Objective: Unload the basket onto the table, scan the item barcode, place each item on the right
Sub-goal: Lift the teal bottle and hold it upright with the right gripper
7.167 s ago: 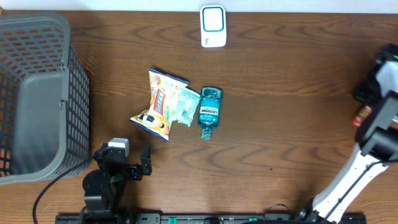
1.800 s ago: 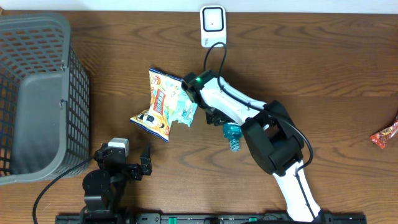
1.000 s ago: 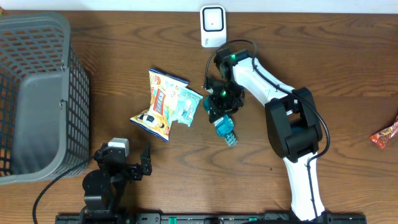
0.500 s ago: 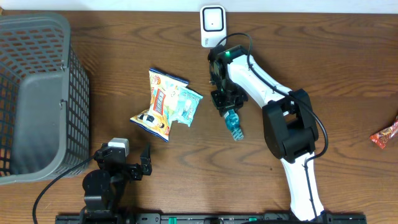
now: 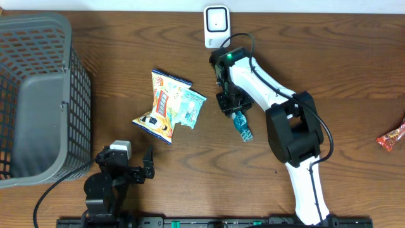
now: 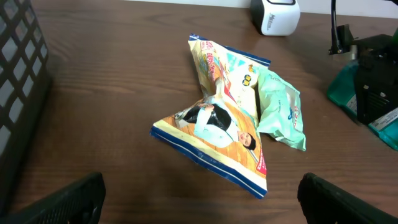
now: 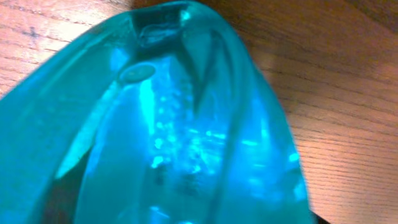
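Right tool [image 5: 231,103] sits over the mouthwash bottle [image 5: 241,125], upper centre of frame, below the scanner [image 5: 217,26]. Can't tell if it's clamped or apart. Scan looks not done yet; the barcode needs presenting. Left tool [image 6: 202,205] wide apart, lower left.

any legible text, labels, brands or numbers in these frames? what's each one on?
Nothing reads clearly.
Barcode scanner: small front logo, too blurred to read.
Snack bag: printed lettering, too small to read.
Green pouch: blue lettering, blurred.
Teal bottle: label hidden under the right claw; the right wrist view shows only bare teal plastic.
Red packet: print too small to read.
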You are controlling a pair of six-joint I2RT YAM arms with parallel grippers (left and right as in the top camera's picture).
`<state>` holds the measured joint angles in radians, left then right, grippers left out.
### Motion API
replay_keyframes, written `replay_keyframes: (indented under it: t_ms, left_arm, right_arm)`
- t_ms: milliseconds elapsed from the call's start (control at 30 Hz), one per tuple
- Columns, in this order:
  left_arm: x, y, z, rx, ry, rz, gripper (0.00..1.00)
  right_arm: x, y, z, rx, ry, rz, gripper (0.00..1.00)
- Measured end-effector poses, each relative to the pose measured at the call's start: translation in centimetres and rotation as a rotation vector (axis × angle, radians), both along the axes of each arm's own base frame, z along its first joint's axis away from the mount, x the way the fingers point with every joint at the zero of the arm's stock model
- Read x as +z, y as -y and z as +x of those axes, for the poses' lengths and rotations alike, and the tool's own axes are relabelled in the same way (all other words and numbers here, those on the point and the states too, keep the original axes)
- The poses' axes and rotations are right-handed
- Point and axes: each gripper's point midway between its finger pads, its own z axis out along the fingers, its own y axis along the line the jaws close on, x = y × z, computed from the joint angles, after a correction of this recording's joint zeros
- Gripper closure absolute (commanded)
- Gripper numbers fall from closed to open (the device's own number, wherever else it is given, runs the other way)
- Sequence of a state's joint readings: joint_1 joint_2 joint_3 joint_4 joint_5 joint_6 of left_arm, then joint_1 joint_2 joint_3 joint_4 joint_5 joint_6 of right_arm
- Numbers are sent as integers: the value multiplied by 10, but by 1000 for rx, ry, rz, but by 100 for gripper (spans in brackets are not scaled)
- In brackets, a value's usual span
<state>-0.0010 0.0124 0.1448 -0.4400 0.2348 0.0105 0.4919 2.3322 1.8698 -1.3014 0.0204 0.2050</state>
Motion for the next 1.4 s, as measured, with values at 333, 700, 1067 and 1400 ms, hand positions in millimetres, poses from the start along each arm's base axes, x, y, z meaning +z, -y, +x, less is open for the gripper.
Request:
replay_keyframes:
  t_ms: [333,700,1067,1400]
  left_arm:
    - [0,0,0,0,0,0,1]
    - [0,0,0,0,0,0,2]
    - [0,0,0,0,0,0,1]
    - [0,0,0,0,0,0,1]
  right_arm:
    - [2,-1,-3,-3,-6,9,58]
    - [5,-2,-5,-7,-20,20,60]
    - [19,-10,9,-10,31,48,58]
    - [18,-17,22,-19,85,76,62]
